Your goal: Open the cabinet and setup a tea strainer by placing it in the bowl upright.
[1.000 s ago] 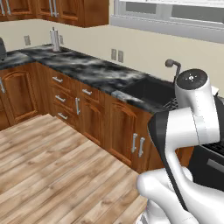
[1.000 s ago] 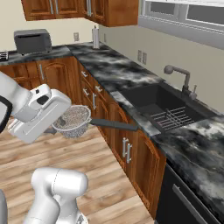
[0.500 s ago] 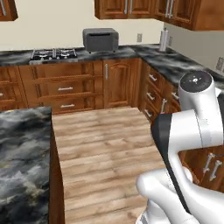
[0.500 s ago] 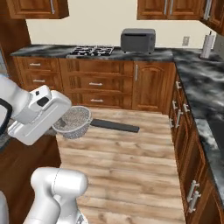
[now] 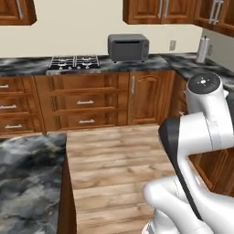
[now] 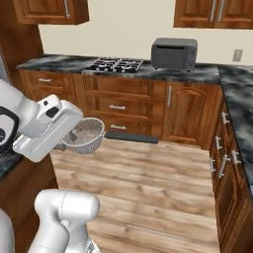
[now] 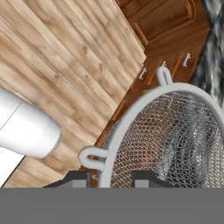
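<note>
- Left base view: the arm is folded close to the base at near right, likely tucked in so the load rides safely while the base drives. Beyond it lies wooden floor, then low cabinets with a stove and a toaster oven on the far counter. A marbled counter corner sits near left.
- Right base view: the gripper at left carries the strainer in the air above the floor, basket roughly level with its mouth up and dark handle pointing right. Held level and clear of the cabinets, it suits an upright setting-down.
- Hand view: the fingers stand narrow, pinching the strainer's metal rim between them, with the mesh spreading to the right. A rim grip leaves the basket's underside free to go into a bowl.
</note>
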